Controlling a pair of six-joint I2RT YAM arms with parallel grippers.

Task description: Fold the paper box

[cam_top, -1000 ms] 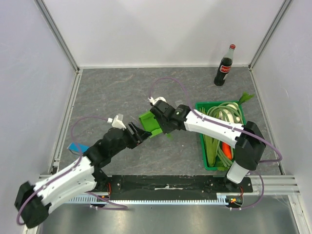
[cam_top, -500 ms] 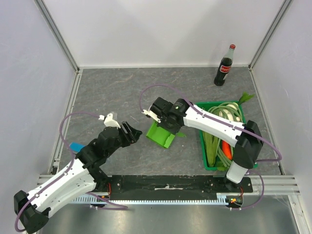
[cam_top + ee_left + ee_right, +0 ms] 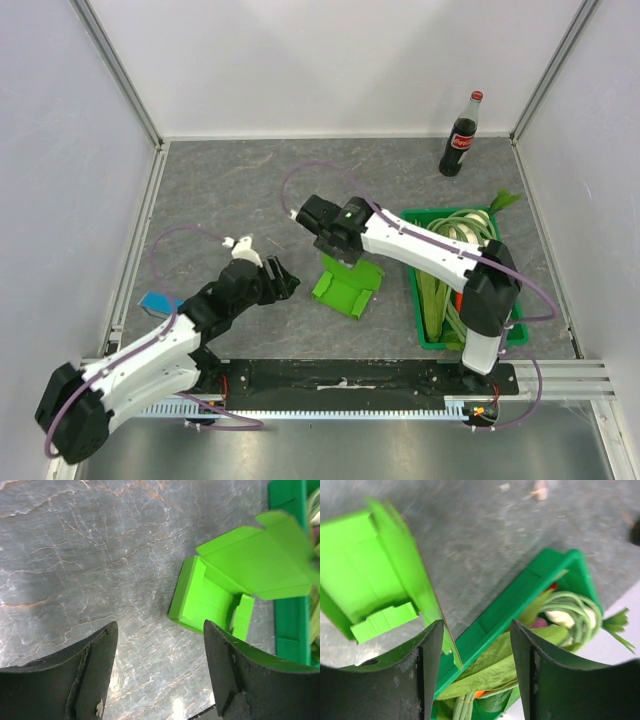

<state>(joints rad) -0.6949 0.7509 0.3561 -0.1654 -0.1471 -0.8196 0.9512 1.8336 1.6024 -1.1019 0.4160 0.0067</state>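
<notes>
The paper box is a lime-green card piece lying part-folded on the grey table, one flap raised. From the left wrist, the paper box sits ahead and to the right of my left gripper, which stands open and empty over bare table. In the top view my left gripper is just left of the box. My right gripper hovers at the box's far edge, open. Seen from the right wrist, the paper box has a thin flap edge running just inside the left finger of my right gripper, with no squeeze on it.
A dark-green crate of vegetables stands right of the box, its rim under the right forearm. A cola bottle stands at the back right. A small blue block lies by the left rail.
The right gripper went from shut on the box to open, and the box dropped lower and nearer on the table. The left gripper drew back left, then came forward again.
</notes>
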